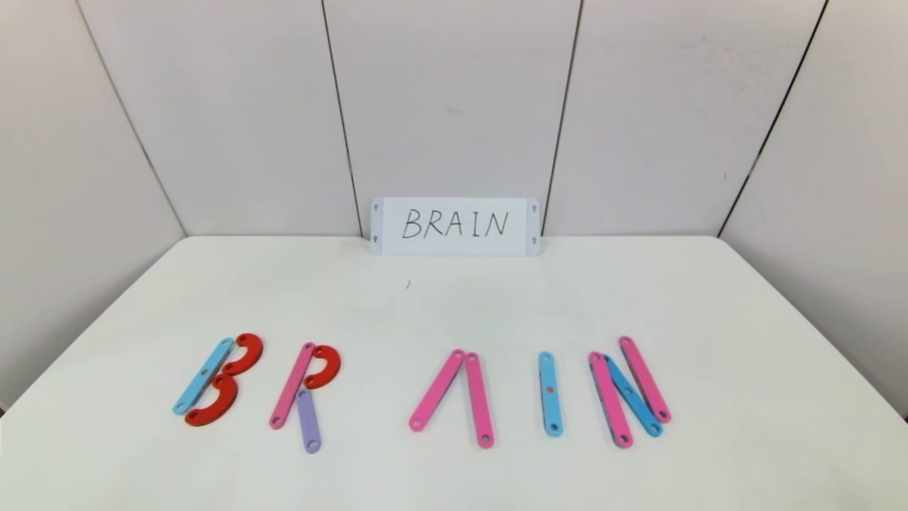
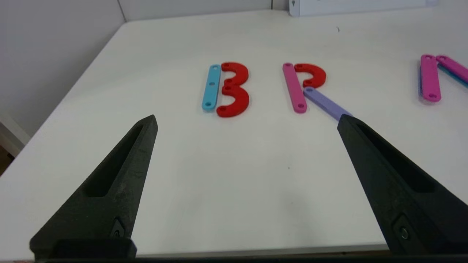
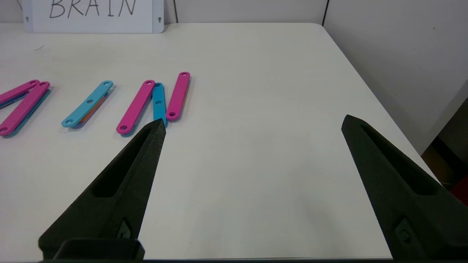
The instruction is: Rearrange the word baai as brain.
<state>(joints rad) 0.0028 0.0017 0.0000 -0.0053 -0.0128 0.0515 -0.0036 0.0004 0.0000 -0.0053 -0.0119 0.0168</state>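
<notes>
The flat plastic letters lie in a row near the table's front and read B, R, A without a crossbar, I, N. The B (image 1: 216, 380) is a blue strip with two red curves. The R (image 1: 306, 387) is a pink strip, a red curve and a purple strip (image 2: 323, 102). Two pink strips form the A (image 1: 457, 394), one blue strip the I (image 1: 550, 392), and pink and blue strips the N (image 1: 630, 390). My left gripper (image 2: 248, 118) hangs open and empty over the front edge before the B and R. My right gripper (image 3: 254, 118) is open and empty, right of the N (image 3: 157, 100).
A white card (image 1: 455, 226) with BRAIN handwritten in black leans on the back wall. White panels close off the table (image 1: 454, 305) at the back and sides. Neither arm shows in the head view.
</notes>
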